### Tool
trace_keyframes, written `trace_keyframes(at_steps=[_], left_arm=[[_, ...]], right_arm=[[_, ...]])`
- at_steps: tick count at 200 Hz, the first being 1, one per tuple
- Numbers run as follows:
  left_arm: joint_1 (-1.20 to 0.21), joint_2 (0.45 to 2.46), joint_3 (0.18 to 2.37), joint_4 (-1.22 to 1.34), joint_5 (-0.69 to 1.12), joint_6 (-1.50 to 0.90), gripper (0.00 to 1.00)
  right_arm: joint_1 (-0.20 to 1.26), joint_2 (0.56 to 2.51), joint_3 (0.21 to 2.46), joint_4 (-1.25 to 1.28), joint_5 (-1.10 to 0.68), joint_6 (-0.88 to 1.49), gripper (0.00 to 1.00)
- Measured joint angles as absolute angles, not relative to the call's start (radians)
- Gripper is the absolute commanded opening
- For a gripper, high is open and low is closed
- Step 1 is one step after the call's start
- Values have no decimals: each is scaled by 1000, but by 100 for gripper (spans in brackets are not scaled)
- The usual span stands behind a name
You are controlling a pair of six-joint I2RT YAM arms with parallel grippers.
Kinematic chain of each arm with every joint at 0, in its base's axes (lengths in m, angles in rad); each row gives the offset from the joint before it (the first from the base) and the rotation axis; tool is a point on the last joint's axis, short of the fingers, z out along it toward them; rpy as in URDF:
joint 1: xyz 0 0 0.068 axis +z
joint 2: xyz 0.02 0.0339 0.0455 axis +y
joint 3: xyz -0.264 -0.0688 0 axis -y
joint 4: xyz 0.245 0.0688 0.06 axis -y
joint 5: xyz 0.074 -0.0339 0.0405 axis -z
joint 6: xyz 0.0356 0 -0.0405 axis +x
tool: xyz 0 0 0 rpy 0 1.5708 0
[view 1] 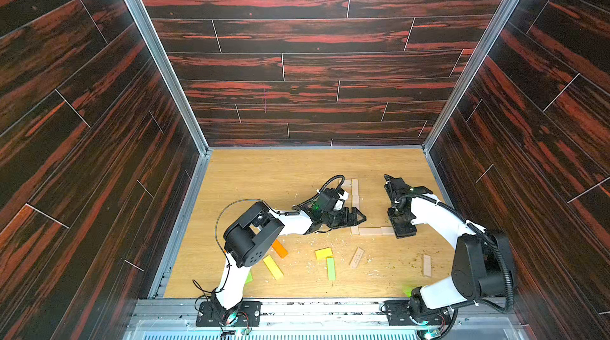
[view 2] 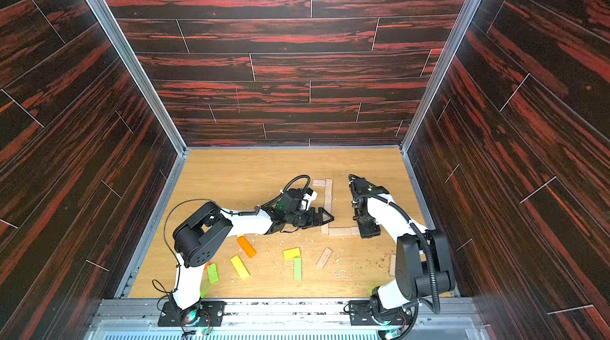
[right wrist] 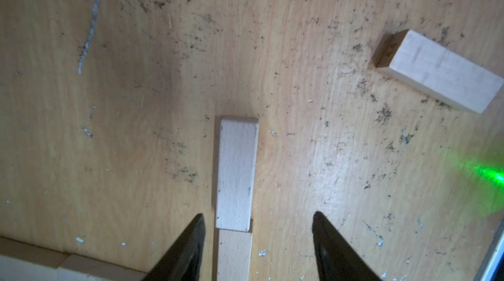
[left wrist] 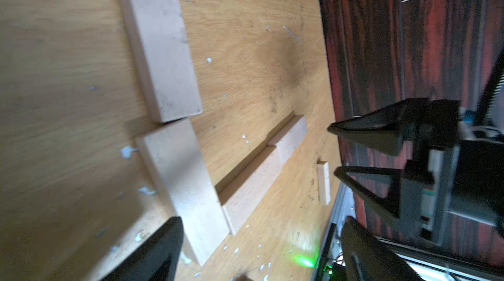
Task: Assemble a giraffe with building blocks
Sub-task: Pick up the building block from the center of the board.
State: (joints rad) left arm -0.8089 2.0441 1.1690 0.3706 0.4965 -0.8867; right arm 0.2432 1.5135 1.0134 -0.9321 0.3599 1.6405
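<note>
Pale building blocks lie flat in an L: a column (view 1: 355, 196) and a row (view 1: 373, 231) at its near end. My left gripper (view 1: 358, 218) hovers open beside the column's near part. In the left wrist view the column's end block (left wrist: 185, 184) reaches in by one finger (left wrist: 155, 252) of the left gripper (left wrist: 259, 255), not gripped. My right gripper (view 1: 403, 230) points down over the row's right end. In the right wrist view it (right wrist: 259, 241) stands open astride a row block (right wrist: 234, 255), both fingers clear of it, and another pale block (right wrist: 237, 173) lies ahead.
Loose blocks lie nearer the front: orange (view 1: 280, 249), two yellow (view 1: 273, 267) (view 1: 323, 253), green (view 1: 331, 269), a dotted pale one (view 1: 356, 257) and a pale one (view 1: 426, 265) by the right arm. Dark walls close in three sides. White chips litter the floor.
</note>
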Motion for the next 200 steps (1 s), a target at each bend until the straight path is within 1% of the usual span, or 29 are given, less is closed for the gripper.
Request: trace_keyframes(at_steps=[40,100,200], left_arm=[[-809,2049,1174,339,474,-879,99],[-809,2114,1240,329,471,-879,99],[-810,2128,1258,333,480,-879,99]], right_arm=[[242,1495,1008,-939,365,1637,64],[233,1465,1007,-950,379,1629,64],[223,1460,1004,-954,379,1618,64]])
